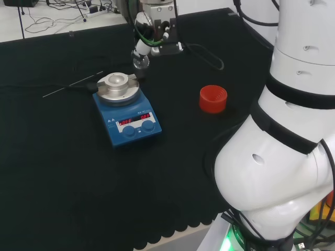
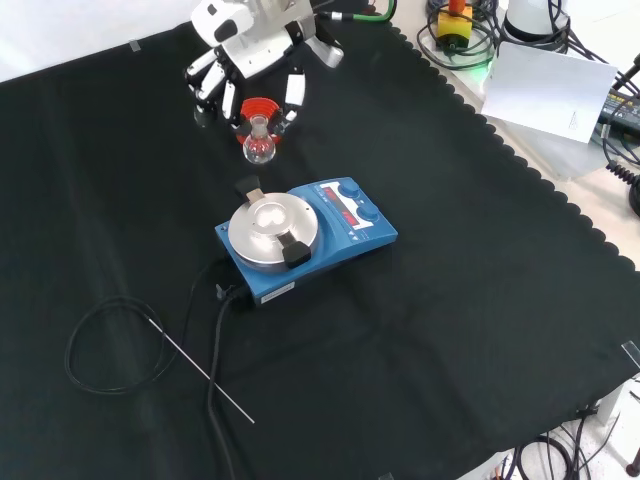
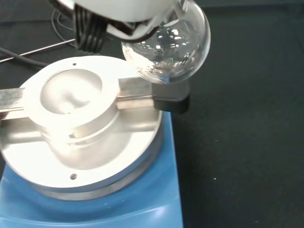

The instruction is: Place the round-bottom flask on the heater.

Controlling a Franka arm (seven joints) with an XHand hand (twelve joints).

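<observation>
The clear round-bottom flask point(image 1: 139, 62) point(image 2: 259, 149) hangs in the air by its neck, with the hand point(image 1: 148, 29) point(image 2: 246, 45) shut on it from above. It hovers just beyond the heater point(image 1: 127, 107) point(image 2: 303, 236), a blue box with a round metal block on top. In the wrist view the flask's bulb point(image 3: 170, 46) floats beside the block's hollow point(image 3: 71, 92), above a black clamp piece point(image 3: 172, 99), not touching the metal. A white part of the hand point(image 3: 124, 8) covers the flask's neck.
A red ribbed ring stand point(image 1: 213, 99) point(image 2: 262, 107) sits on the cloth behind the flask in the front view. A thin metal rod point(image 2: 200, 371) point(image 1: 72, 84) and a looped black cable point(image 2: 100, 350) lie near the heater. The cloth's scalloped edge point(image 2: 540, 190) runs at the front view's right.
</observation>
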